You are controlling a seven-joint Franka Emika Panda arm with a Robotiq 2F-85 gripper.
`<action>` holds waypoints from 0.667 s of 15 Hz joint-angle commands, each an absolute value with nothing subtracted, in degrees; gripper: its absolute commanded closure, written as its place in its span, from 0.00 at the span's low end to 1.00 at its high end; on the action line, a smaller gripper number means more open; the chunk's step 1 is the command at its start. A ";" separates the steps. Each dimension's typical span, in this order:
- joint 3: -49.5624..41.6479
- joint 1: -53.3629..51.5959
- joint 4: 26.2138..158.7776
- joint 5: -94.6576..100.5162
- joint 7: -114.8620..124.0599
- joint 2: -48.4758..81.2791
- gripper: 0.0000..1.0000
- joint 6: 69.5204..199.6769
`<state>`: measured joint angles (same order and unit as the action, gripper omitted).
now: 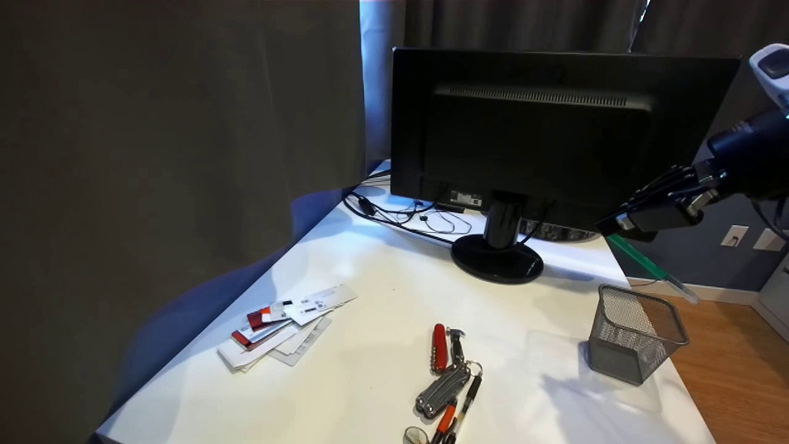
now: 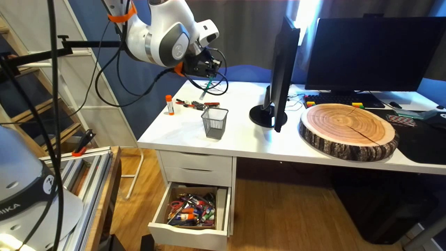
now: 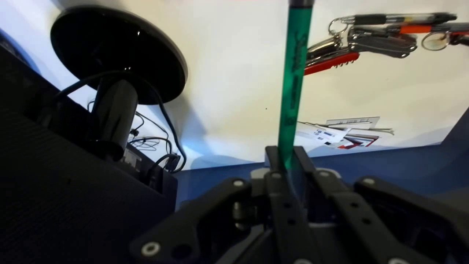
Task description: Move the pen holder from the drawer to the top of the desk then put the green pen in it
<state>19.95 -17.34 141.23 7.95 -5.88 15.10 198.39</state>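
Note:
The pen holder [image 1: 616, 361], a grey wire-mesh cup, stands upright on the white desk [image 1: 370, 265] near its edge; it also shows in an exterior view [image 2: 214, 127]. It is out of view in the wrist view. My gripper [image 3: 287, 156] is shut on one end of the green pen [image 3: 294, 66]. The pen slants down from the fingers in both exterior views [image 1: 638, 256] [image 2: 208, 84]. The gripper [image 1: 616, 229] is in the air above the desk, higher than the pen holder. The pen's tip is apart from the holder in an exterior view. The drawer [image 2: 190, 235] is open.
A black monitor [image 1: 530, 148] stands on the desk beside the pen holder. Loose tools and pens [image 1: 442, 390], papers [image 1: 277, 333] and a glue stick [image 2: 169, 105] are on the desk. A wood slab [image 2: 348, 127] lies beyond the monitor. The drawer holds a box of stationery [image 2: 195, 211].

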 commanded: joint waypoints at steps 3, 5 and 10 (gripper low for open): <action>17.69 -16.52 141.03 11.67 -6.98 21.83 0.97 211.42; 17.47 -16.05 140.45 13.02 -6.55 24.60 0.97 214.25; 15.85 -16.20 139.43 14.02 -7.33 28.83 0.97 218.18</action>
<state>16.64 -16.57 141.14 12.07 -6.70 26.02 215.55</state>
